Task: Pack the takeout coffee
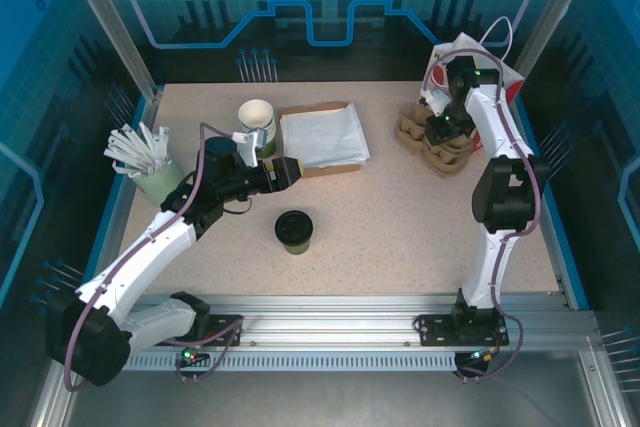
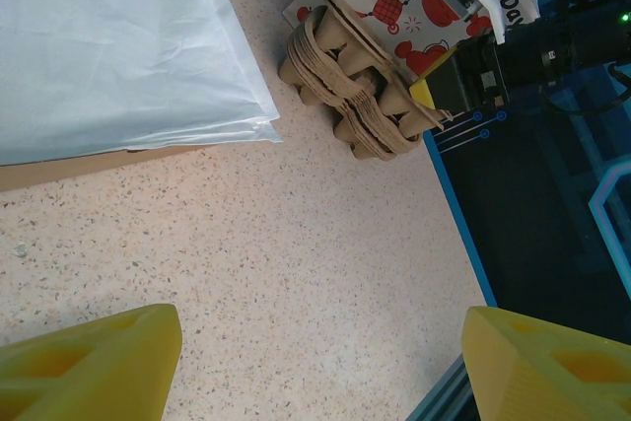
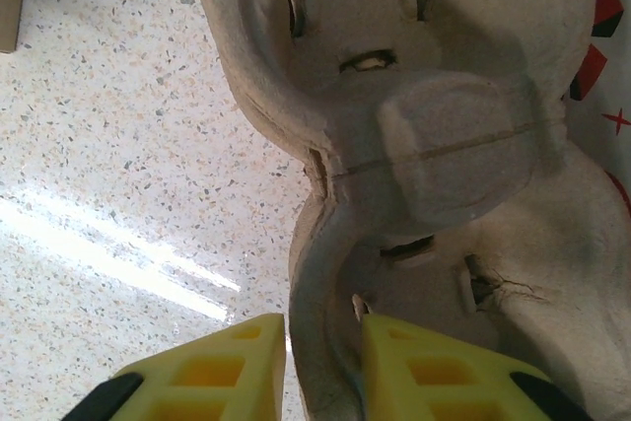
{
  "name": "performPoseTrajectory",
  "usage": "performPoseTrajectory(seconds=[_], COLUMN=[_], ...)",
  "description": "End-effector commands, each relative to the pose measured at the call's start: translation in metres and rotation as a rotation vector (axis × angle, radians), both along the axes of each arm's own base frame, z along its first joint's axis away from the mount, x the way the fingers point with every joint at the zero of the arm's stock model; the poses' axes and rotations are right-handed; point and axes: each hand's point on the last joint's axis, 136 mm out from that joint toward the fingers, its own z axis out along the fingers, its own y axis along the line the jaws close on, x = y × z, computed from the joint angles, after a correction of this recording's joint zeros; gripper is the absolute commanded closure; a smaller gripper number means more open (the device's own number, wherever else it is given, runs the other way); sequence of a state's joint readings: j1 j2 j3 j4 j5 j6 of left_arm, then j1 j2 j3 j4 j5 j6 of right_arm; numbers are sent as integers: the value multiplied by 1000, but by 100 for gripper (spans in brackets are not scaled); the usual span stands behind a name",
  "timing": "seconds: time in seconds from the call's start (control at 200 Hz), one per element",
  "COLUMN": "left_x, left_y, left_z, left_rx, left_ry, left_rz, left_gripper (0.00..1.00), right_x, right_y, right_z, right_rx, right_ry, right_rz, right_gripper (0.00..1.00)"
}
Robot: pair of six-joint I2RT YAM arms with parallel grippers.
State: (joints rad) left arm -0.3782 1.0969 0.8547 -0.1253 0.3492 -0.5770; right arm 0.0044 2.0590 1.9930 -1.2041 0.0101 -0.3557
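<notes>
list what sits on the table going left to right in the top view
pale cup of white sticks → open paper cup → dark cup with black lid → stack of brown pulp trays

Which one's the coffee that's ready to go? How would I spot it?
On the speckled table, look at the open middle, in front of the white folded stack. A small dark green cup stands there alone. Its black lid sets it apart from the lidless cup behind and the pale cup of white sticks at left.
</notes>
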Motion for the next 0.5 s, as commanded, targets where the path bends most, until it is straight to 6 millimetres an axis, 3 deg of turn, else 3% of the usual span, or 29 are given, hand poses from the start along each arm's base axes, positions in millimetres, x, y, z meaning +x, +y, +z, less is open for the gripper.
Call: performPoseTrajectory(seconds=[0.0, 0.27, 0.495], left_x=[-4, -4, -5], left_y=[-6, -5, -5], left_z=[-2, -2, -1], left_rx=[-9, -7, -5], left_ry=[-7, -7, -8], left_rz=[-34, -33, -31], left_gripper=[23, 23, 23], right_x=[-7, -5, -2], right_y=[-4, -4, -5], right_z=[1, 8, 26], right_rx=[17, 19, 15], right_ry=[24, 3, -49], right_rz=[-15, -14, -20], right_gripper=[77, 82, 81])
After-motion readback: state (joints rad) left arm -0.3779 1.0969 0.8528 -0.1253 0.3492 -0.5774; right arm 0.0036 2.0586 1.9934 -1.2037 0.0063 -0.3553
